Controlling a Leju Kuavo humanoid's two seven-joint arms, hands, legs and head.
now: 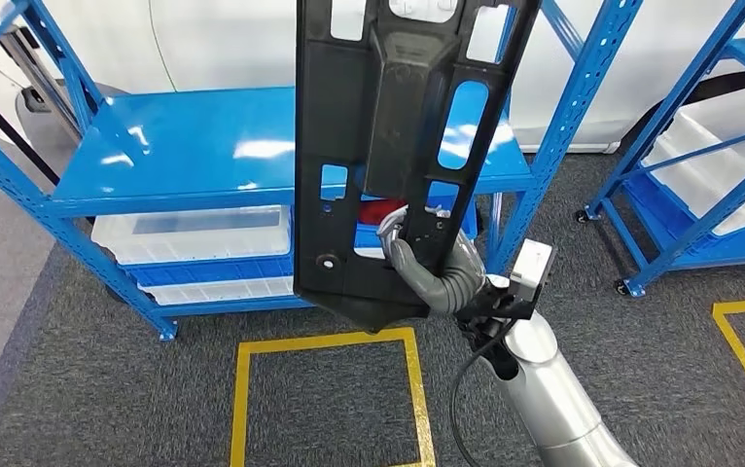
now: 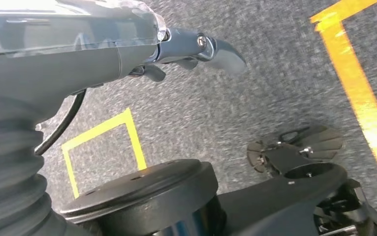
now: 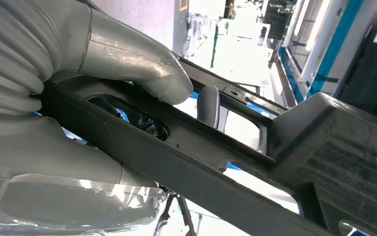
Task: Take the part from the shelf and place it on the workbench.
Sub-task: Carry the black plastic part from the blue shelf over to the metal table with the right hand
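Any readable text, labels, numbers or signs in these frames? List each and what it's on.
None readable.
The black part, held by the right hand: no print visible.
The blue shelf and the clear bins: no labels visible.
The yellow floor tape: plain outlines, no characters.

No text, label, brand name, number or sign can be read in any of the three views.
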